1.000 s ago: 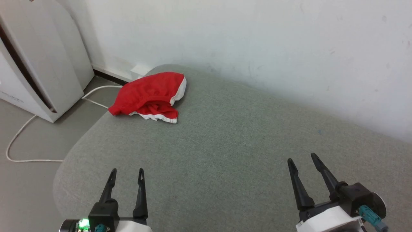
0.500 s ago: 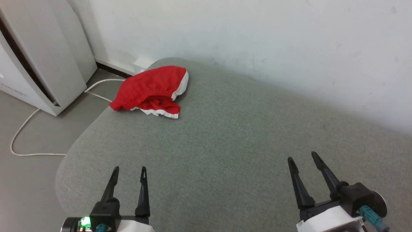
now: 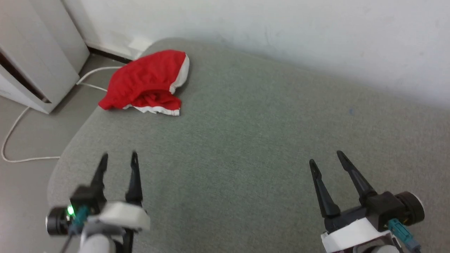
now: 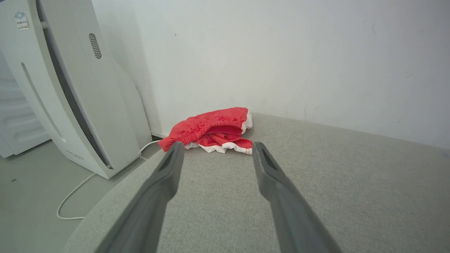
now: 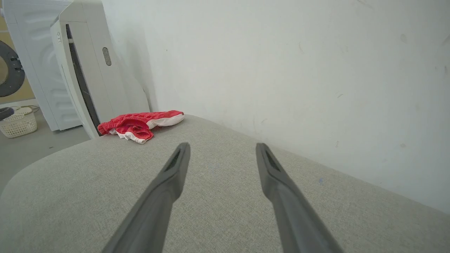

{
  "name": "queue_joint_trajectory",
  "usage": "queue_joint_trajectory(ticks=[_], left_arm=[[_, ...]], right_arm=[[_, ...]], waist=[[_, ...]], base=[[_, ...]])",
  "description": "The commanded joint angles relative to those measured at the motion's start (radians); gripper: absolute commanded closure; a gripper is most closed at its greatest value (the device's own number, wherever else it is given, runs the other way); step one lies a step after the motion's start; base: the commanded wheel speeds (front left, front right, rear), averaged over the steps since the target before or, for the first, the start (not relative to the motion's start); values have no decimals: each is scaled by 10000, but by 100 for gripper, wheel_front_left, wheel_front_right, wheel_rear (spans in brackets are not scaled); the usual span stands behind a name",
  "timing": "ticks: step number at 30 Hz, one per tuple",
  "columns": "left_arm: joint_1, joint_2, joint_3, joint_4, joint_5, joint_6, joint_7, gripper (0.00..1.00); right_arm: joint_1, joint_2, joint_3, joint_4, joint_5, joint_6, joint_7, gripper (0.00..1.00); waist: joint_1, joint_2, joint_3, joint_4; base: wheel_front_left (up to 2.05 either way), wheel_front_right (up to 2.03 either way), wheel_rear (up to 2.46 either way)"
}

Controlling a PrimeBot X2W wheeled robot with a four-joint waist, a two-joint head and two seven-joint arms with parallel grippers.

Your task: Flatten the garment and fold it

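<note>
Far left on the floor: white machine and cord. Next, garment bunched on the far left corner of the grey cushion, long way running from the left edge toward the wall, white band at the wall end. Nearer: left gripper, fingers apart, holding nothing. Then right gripper the same, well away.

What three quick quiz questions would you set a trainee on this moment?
1. True or false: the garment lies spread flat on the grey cushion.
2. Which is nearer the garment: A, the left gripper, or B, the right gripper?
3. Fill in: both grippers' jaws stand ____.
Key: 1 false, it lies bunched near the cushion's far left corner; 2 A; 3 open, holding nothing.
</note>
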Motion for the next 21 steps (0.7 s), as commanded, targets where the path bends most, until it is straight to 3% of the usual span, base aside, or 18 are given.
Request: queue_joint_trajectory(ticks=[1, 11, 16, 21], left_arm=[[-631, 194, 117, 208, -145, -170, 121, 0], [-4379, 1574, 487, 1919, -932, -1099, 1735, 0], [-6325, 2624, 249, 3532, -1436, -1487, 3396, 0], [-7678, 3551, -346, 4764, -2457, -1586, 5222, 0]], right_arm=[[-230, 21, 41, -142, -176, -21, -45, 0], [-1020, -175, 424, -1193, -605, -21, 377, 0], [-1466, -277, 570, -1799, -661, -21, 560, 0], [-1758, -279, 746, -2294, -736, -21, 661, 0]], waist=[[-1, 0, 845, -509], [-1, 0, 2775, -1527], [-1, 0, 3774, -2174], [-1, 0, 4423, -2751]], base=[[0, 0, 0], [0, 0, 0], [0, 0, 0], [0, 0, 0]])
